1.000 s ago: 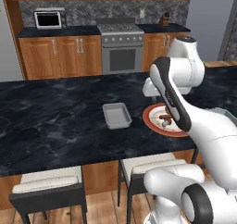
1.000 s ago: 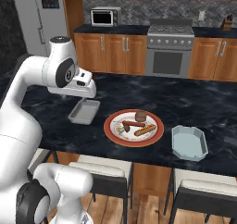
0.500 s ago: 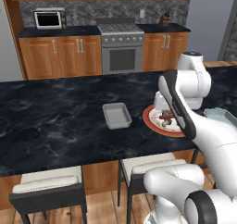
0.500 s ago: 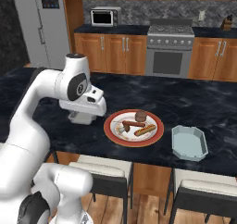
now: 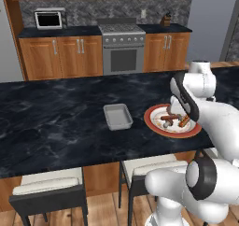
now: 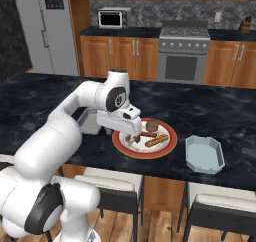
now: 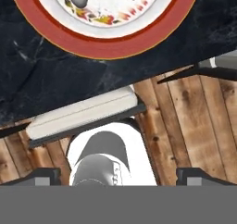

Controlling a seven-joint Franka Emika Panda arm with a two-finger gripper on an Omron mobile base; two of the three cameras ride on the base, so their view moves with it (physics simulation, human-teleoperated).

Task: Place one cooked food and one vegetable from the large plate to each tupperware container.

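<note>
On the dark marbled island counter, the small grey rectangular tupperware tub sits furthest left in the left base view, holding nothing that can be made out. Just beside it to the right lies the wide round plate with a red-orange rim and white centre, carrying a few brown sausage-like pieces and a darker rounded item; the individual foods are too small to name. The white arm's two-finger gripper hangs high above the counter's near edge, its jaws spread wide with nothing between them. In the hand view the plate's rim curves across the top, above the counter edge. Well apart to the right, in the right base view, rests the pale blue shallow tupperware tub.
</note>
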